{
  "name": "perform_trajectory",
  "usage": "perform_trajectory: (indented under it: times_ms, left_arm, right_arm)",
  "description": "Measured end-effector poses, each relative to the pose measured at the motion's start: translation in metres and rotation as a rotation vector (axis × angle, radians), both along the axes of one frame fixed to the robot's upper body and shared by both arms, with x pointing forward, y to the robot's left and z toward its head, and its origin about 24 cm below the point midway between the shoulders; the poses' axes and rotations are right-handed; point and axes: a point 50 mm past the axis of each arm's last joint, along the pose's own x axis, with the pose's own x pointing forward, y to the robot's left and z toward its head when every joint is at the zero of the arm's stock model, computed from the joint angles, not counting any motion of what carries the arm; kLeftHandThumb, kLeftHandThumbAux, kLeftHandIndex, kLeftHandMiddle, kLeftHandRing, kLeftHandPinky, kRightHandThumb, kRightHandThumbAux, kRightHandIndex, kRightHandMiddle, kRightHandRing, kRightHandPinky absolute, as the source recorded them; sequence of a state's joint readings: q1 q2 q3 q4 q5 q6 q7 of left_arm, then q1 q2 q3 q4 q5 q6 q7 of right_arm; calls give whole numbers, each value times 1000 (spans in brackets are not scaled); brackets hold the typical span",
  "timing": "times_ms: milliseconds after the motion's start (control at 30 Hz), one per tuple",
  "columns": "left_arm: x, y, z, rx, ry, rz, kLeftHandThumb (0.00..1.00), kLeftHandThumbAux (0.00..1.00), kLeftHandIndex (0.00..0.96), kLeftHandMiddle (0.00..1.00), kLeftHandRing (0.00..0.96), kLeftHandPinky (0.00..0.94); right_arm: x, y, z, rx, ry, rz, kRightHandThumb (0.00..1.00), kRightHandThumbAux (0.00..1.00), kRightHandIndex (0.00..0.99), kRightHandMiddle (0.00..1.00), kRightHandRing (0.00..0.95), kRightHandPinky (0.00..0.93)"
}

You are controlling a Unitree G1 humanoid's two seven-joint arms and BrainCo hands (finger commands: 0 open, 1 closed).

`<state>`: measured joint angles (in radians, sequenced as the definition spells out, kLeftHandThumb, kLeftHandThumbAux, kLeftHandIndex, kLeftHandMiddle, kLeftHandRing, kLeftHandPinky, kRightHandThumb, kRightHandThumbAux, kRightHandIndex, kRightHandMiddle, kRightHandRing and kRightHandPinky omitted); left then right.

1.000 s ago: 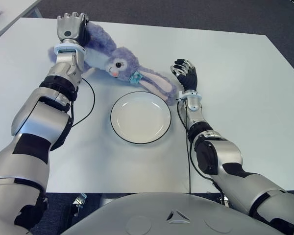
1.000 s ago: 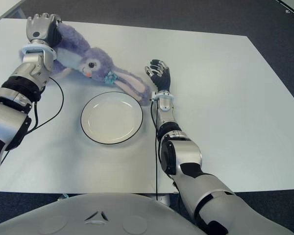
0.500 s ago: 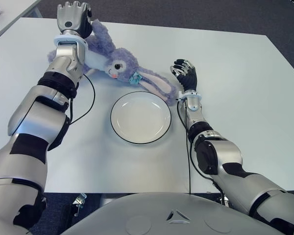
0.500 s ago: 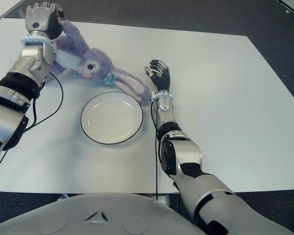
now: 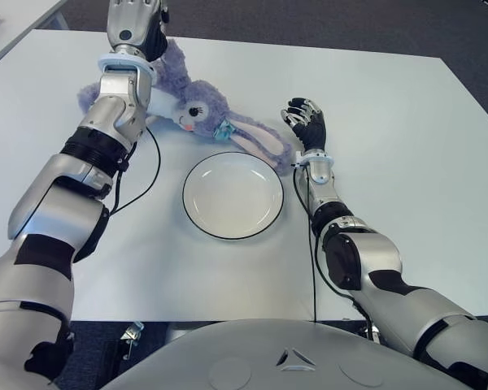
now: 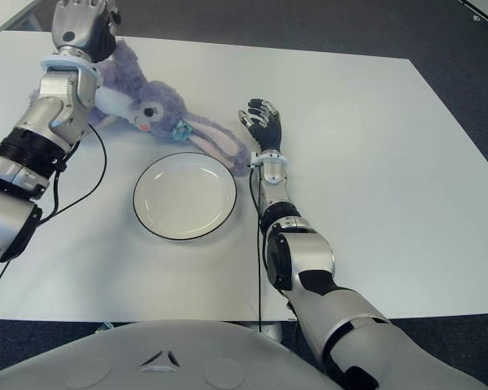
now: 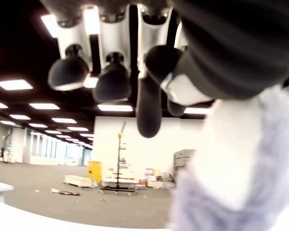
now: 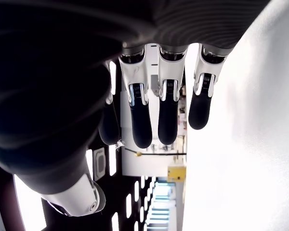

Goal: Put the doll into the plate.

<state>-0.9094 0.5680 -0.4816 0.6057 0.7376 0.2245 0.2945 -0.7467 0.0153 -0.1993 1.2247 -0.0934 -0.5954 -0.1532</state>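
Doll (image 5: 197,104) lies beyond the bare plate (image 5: 233,195); left robot hand (image 5: 134,24) nearly closed above it.

The eye views are evenly and brightly lit from above; only soft, faint shadows are cast on the white worktop (image 5: 407,146). In the wrist views, the fingers (image 8: 167,115) are seen close, dark and backlit, ceiling lights are blown out, and purple fur is blurred.

Lavender doll (image 5: 199,101) with white belly, pink muzzle; white plate (image 5: 233,195), black rim; white table (image 5: 390,122); silver-black hands.
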Motion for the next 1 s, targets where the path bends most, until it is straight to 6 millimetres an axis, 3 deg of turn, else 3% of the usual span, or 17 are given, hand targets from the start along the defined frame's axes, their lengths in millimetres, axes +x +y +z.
perform_trajectory:
  times_ms: [267, 400, 433, 600, 733, 833, 867, 900, 933, 1000]
  left_arm:
    - [-6, 4, -1, 28, 12, -22, 851, 665, 402, 543, 800, 820]
    - [-7, 10, 2, 55, 8, -44, 852, 664, 402, 548, 794, 795]
    - [-7, 11, 2, 63, 8, -52, 852, 662, 405, 554, 748, 724]
    - [-9, 17, 5, 96, 11, -105, 851, 660, 401, 577, 694, 621]
    - [-10, 21, 6, 87, 23, -151, 842, 663, 386, 562, 589, 504]
    - [-11, 24, 4, 67, 46, -173, 825, 674, 378, 482, 384, 334]
    - [-11, 25, 3, 59, 58, -179, 824, 675, 379, 476, 368, 321]
    - [-11, 26, 2, 51, 72, -186, 731, 688, 402, 381, 326, 281]
    - [-12, 27, 1, 43, 90, -193, 707, 691, 408, 357, 315, 270]
    - [-12, 28, -2, 34, 121, -203, 601, 492, 253, 334, 300, 261]
  right_arm:
    - [0, 0, 0, -1, -1, -9, 318, 835, 295, 307, 288, 273]
    - [0, 0, 0, -1, -1, -13, 331, 835, 296, 306, 287, 272]
    - [0, 0, 0, -1, -1, -14, 330, 830, 295, 305, 284, 269]
    - [0, 0, 0, -1, -1, -14, 310, 822, 288, 302, 277, 253]
    - [0, -1, 0, -2, -1, -14, 304, 818, 284, 305, 275, 250]
    - [0, -1, 0, -2, -1, -14, 311, 815, 286, 302, 270, 241]
    - [0, -1, 0, -2, -1, -14, 312, 815, 286, 301, 269, 240]
    - [0, -1, 0, -2, -1, -14, 322, 812, 286, 299, 268, 247]
    - [0, -1, 0, -2, -1, -14, 325, 811, 286, 299, 267, 249]
    - [0, -1, 0, -2, -1, -13, 327, 810, 285, 298, 267, 252]
